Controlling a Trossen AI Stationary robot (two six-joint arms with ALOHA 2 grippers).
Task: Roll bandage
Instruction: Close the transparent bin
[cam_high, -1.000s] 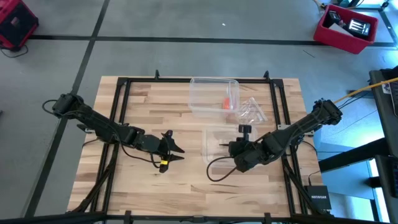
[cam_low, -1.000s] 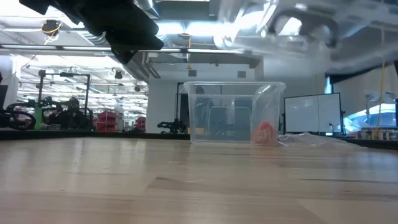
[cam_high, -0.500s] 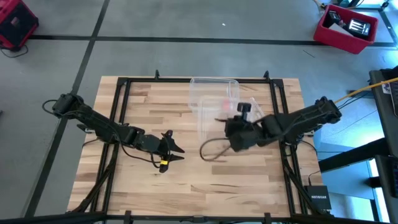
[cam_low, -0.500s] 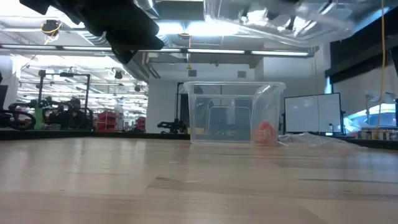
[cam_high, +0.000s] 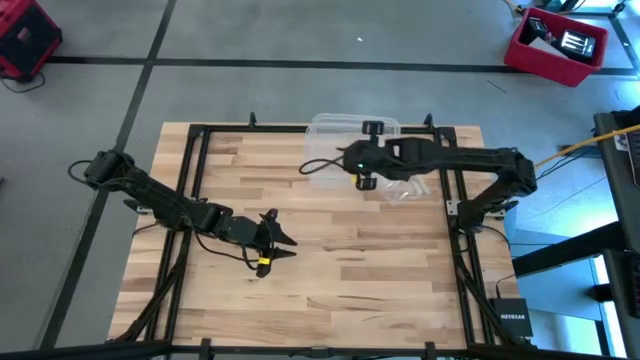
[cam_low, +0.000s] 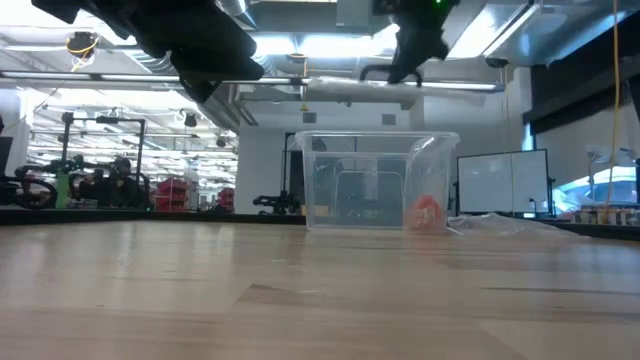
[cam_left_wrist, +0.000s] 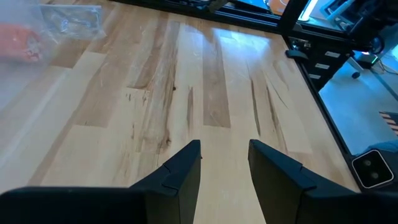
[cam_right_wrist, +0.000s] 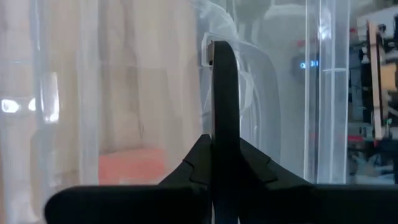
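Since a second ago my right arm has swung from the table's near middle up to the far edge, carrying the clear lid with it. The bandage (cam_low: 427, 213), a small orange roll, sits inside the clear plastic box (cam_low: 375, 180) at the far side of the table, toward its right wall. My right gripper (cam_high: 352, 160) hovers over that box, fingers pressed together on the edge of the clear lid (cam_right_wrist: 261, 87), which screens the roll from above. Crinkled plastic bags (cam_high: 405, 184) lie just right of the box. My left gripper (cam_left_wrist: 224, 163) waits well apart, fingers spread over bare table (cam_high: 330, 260).
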